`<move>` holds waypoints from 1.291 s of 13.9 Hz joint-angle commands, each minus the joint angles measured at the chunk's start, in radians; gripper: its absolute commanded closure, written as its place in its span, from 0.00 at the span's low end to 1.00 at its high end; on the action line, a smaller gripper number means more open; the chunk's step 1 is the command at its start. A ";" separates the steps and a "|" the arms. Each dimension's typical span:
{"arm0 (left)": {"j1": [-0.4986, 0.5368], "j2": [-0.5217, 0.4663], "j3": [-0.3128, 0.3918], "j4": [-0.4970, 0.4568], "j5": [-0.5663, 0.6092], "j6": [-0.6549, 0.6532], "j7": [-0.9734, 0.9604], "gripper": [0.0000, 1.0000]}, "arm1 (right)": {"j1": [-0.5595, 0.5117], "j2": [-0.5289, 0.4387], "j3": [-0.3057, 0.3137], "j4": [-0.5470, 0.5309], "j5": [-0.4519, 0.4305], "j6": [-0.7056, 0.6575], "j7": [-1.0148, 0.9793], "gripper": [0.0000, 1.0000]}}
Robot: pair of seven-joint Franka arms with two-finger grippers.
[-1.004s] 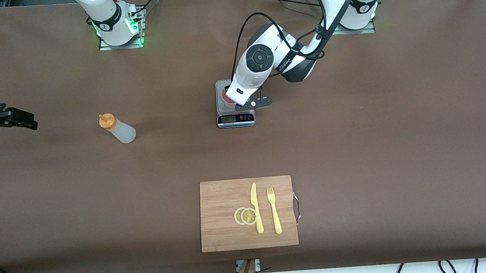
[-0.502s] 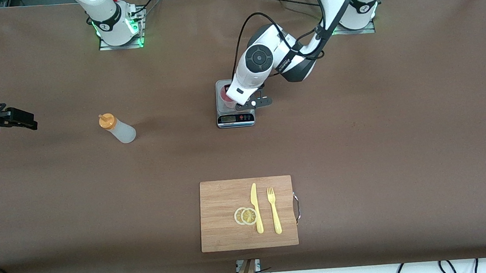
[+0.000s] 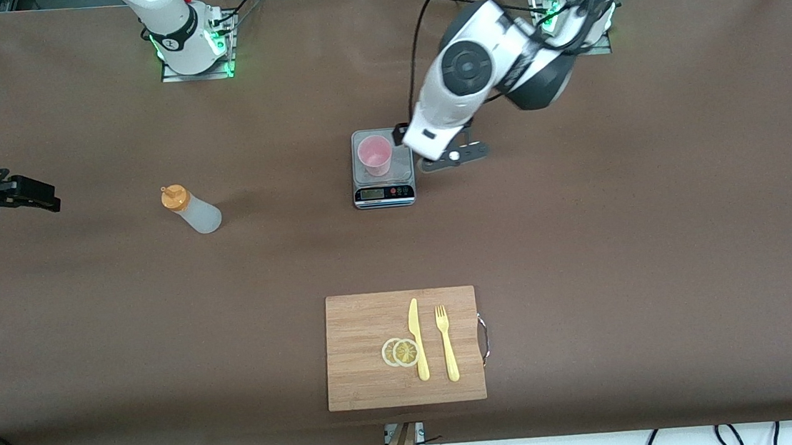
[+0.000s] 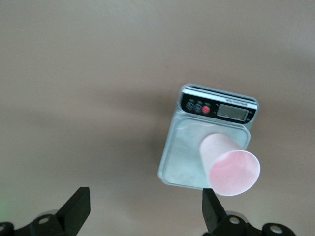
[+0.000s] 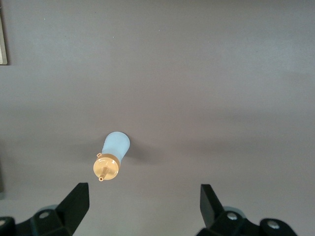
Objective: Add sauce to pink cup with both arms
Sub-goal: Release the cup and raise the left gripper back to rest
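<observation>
Left gripper (image 4: 143, 211) spread above brown matte table (image 3: 654, 228); translucent pink cup (image 3: 375, 155) (tapered) on scale (image 3: 384, 193).

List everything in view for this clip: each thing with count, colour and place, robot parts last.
table: 1, brown, under everything.
scale: 1, grey with a dark display panel, mid-table.
pink cup: 1, pale pink, upright on the scale.
sauce bottle: 1, whitish with orange cap, standing on the table toward the right arm's end.
cutting board: 1, light wood, nearer the front camera than the scale.
lemon slices: 2, yellow, overlapping on the board.
knife: 1, yellow, on the board beside the slices.
fork: 1, yellow, on the board beside the knife.
left gripper: 1, black, jaws open, empty, over the table beside the scale.
right gripper: 1, black, jaws open, empty, waiting over the right arm's end of the table.
</observation>
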 commanded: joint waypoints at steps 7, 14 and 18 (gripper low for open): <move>0.271 -0.285 0.077 -0.081 0.064 -0.171 0.468 0.00 | 0.008 0.016 0.001 0.013 -0.012 -0.016 0.019 0.00; 0.298 -0.342 0.287 -0.079 0.189 -0.220 0.838 0.00 | 0.001 0.039 0.001 0.012 -0.011 -0.020 0.009 0.00; 0.306 -0.353 0.298 -0.035 0.197 -0.280 0.855 0.00 | -0.016 0.043 0.001 0.012 -0.015 -0.046 -0.001 0.00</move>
